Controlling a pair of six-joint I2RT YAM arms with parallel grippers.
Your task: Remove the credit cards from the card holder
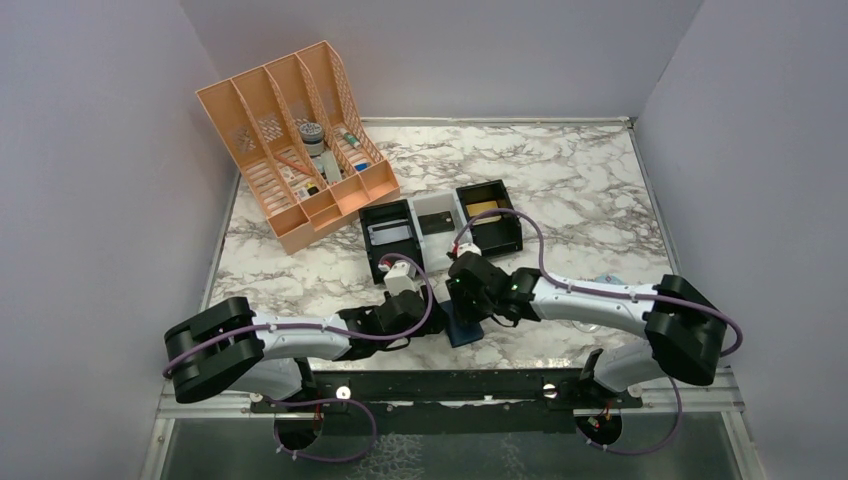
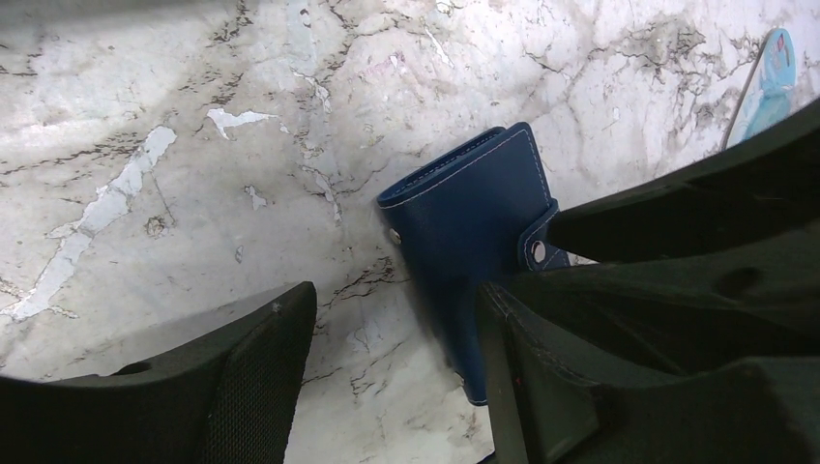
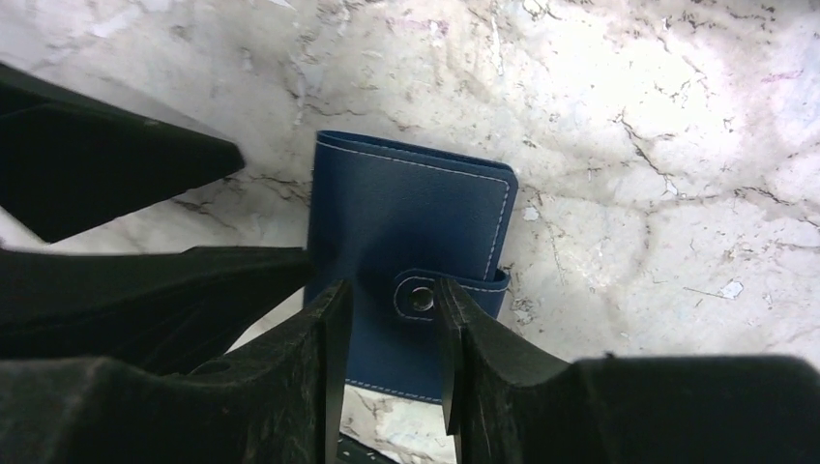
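Note:
The card holder is a dark navy wallet lying flat on the marble near the table's front edge. It is folded shut, with its strap tab snapped down. The credit cards are hidden; none shows at the card holder. My right gripper hovers low over the wallet, open by a narrow gap, and the snap lies just inside its right finger. My left gripper stands open wide on the wallet's left, with marble and the wallet's left part between its fingers. Its right finger overlaps the wallet's edge.
Behind the arms stand a black tray, a white tray and a second black tray holding a tan flat piece. An orange slotted rack sits at the back left. A pale blue object lies right of the wallet.

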